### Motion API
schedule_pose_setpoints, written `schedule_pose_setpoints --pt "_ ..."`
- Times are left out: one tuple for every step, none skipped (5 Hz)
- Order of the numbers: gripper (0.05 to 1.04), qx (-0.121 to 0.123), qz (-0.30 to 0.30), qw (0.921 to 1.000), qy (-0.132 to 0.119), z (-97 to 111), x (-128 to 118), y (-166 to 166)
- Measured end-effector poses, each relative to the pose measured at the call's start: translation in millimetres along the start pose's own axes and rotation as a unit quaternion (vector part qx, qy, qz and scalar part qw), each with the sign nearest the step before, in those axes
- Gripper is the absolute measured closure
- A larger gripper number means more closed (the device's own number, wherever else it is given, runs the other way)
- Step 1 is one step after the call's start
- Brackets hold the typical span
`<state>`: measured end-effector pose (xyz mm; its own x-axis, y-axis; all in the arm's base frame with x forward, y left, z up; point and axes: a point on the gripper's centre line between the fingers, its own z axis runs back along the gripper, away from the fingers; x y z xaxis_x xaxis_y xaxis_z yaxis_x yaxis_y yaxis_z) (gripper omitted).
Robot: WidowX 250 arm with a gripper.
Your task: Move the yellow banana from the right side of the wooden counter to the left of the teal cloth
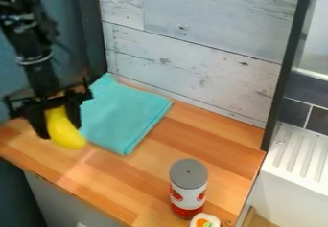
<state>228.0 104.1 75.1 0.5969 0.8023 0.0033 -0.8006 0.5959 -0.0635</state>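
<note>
While btwn black fingers [36, 121], banana [63, 131] bright yel., curved, w/ rounded tip.

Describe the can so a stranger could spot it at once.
On the wooden counter, look toward the front right corner. The can stands upright there, white and red; its flat grey top sets it apart from the small white-rimmed piece beside it.

End effector [63, 120] grips a yellow banana [63, 132] beside a teal cloth [123, 114].

Gap between cloth [125, 118] and can [188, 188]; wall [198, 53] blocks the back
</note>
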Motion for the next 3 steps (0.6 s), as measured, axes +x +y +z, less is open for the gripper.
schedule_pose_setpoints --pt "0.466 0.001 0.047 0.9989 0.0 -8 5 18" --pt "0.466 0.015 0.103 0.9946 -0.009 -22 9 29" --pt "0.466 0.02 0.157 0.9872 -0.02 -31 16 32"
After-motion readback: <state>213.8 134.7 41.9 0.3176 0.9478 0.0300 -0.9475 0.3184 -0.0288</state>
